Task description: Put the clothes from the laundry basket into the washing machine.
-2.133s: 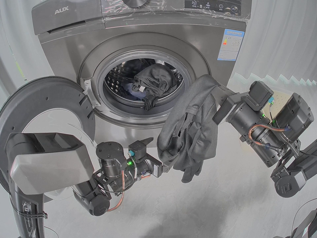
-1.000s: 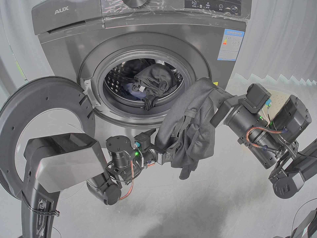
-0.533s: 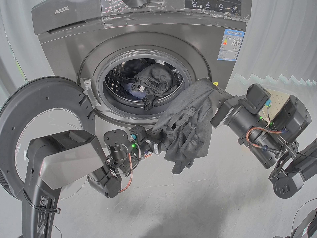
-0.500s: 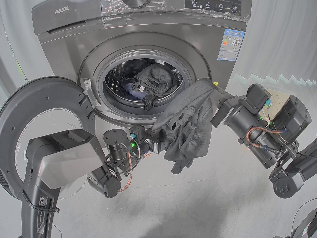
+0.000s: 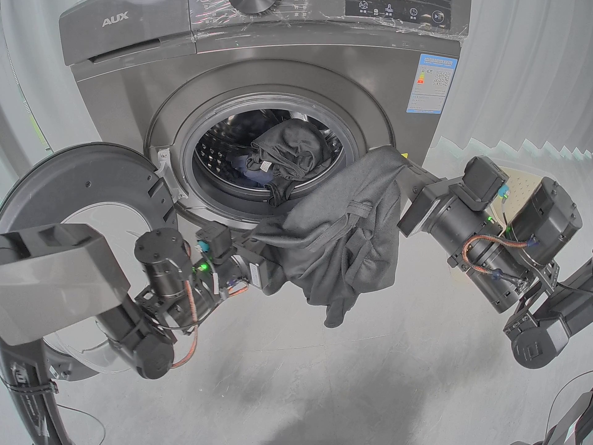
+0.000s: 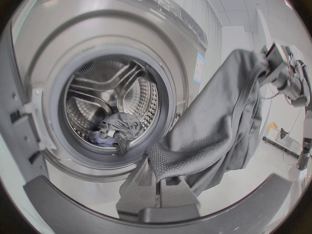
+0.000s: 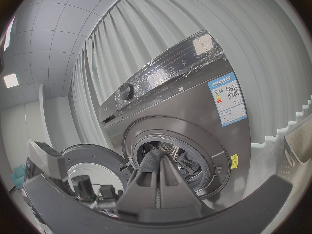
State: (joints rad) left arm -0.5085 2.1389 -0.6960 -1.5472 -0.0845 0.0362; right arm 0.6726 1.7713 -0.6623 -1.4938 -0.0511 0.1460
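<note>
The washing machine drum (image 5: 216, 146) holds dark clothes (image 5: 293, 146); a grey garment (image 5: 333, 236) hangs outside.

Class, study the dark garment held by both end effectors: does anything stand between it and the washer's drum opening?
Nothing visible does. The door is swung aside to the robot's left, and the drum opening faces the garment unobstructed. Dark clothes already lie low inside the drum.

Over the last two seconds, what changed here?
The left end effector, shut on the dark garment, pulled its lower edge leftward, spreading the cloth. The right end effector kept its hold, barely moving; clothes in the drum and the open door stayed.
</note>
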